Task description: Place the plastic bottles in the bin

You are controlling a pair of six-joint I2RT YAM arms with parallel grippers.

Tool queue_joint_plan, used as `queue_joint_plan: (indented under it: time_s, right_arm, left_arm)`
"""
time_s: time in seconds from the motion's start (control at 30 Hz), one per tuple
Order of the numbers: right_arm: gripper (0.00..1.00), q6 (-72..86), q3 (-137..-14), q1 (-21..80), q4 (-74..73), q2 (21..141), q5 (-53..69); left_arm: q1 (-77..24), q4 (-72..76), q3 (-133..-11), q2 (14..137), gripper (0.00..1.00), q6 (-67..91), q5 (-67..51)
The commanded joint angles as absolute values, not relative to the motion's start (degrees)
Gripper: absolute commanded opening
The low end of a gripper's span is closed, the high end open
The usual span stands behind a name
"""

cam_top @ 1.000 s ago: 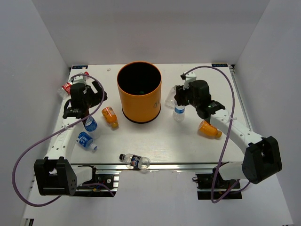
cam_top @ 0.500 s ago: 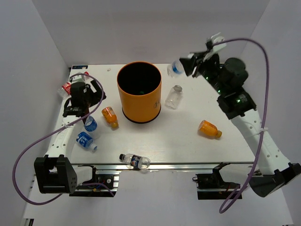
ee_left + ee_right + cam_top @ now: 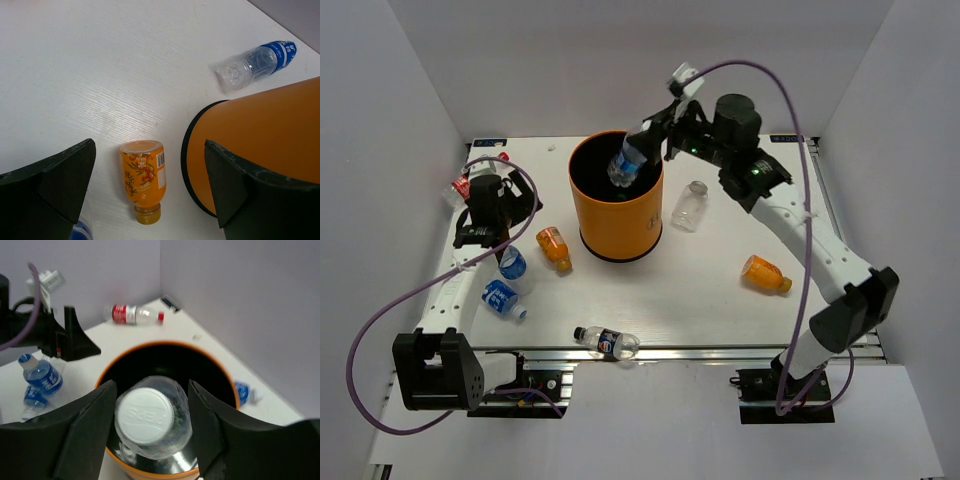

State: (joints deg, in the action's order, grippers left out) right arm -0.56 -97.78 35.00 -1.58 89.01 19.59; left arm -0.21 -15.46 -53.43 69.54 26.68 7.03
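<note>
L tool [image 3: 149, 145] spread wide, empty, over an orange bottle [image 3: 142, 182] lying left of the bin [image 3: 620, 228], which stands mid-worktop [image 3: 700, 300] nr far edge. Only the wrist cams show a blue-label bottle [image 3: 255, 62] behind the bin. R tool [image 3: 645, 140] releases a clear bottle [image 3: 622, 166] over the bin mouth. Its white cap [image 3: 145, 415] shows only in R wrist cam.

This is a robotics lab, a closed-off test cell. A bare white worktop [image 3: 700, 290] sits boxed in by plain pale walls [image 3: 620, 60] at 9, 12 and 3 o'clock. Two slim robot arms, the left arm [image 3: 450, 290] and the right arm [image 3: 820, 250], are bolted to an aluminium rail [image 3: 700, 351] along the 6 o'clock edge, with purple cables [image 3: 360, 340] looping loose off them. Small printed tags [image 3: 488, 143] mark the far corners at 11 and 1 o'clock. Plastic bottles [image 3: 606, 342] lie scattered round an orange bin [image 3: 620, 225] at the centre.
</note>
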Motion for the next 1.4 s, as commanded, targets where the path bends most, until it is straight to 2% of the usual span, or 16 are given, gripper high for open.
queue_joint_plan:
  time_s: [0.0,0.07,0.13,0.17,0.33,0.67,0.83,0.9,1.03,1.37]
  right_arm:
    - [0.66,-1.5,-98.4,35.4,-3.2,89.5,20.7]
    - [0.80,-1.9,-99.5,35.4,-4.8,90.4,21.6]
    - [0.89,-1.8,-100.4,35.4,-5.7,90.4,22.1]
    - [0.89,-2.1,-100.4,35.4,-5.8,89.9,22.1]
    - [0.89,-1.9,-94.3,35.3,-2.9,83.3,17.6]
    - [0.89,3.9,-72.7,31.6,2.9,64.3,-4.9]
    - [0.89,11.3,-56.7,26.3,6.4,54.5,-6.6]
    - [0.89,12.1,-53.8,25.5,6.7,52.0,-6.0]
    - [0.89,13.3,-49.4,25.3,7.0,50.7,-5.7]
    - [0.89,14.5,-46.5,22.0,5.2,51.9,-9.6]
  left_arm:
    - [-0.4,-16.3,-56.0,69.9,0.98,28.2,8.7]
    - [-0.4,-17.3,-56.8,70.4,0.98,29.4,11.4]
    - [-0.4,-18.1,-58.2,71.5,0.98,29.4,11.9]
    - [-0.4,-18.6,-58.7,71.7,0.98,29.2,12.0]
    - [-0.4,-20.3,-61.3,74.0,0.98,29.9,11.2]
    - [-4.6,-24.3,-70.5,78.5,0.98,29.9,14.4]
    - [-7.2,-29.2,-71.5,77.5,0.98,31.0,19.2]
    - [-7.2,-30.6,-72.3,75.2,0.98,31.7,24.1]
    - [-7.2,-41.0,-76.3,72.7,0.98,38.2,33.8]
    - [-7.2,-56.8,-73.6,69.2,0.98,42.2,34.5]
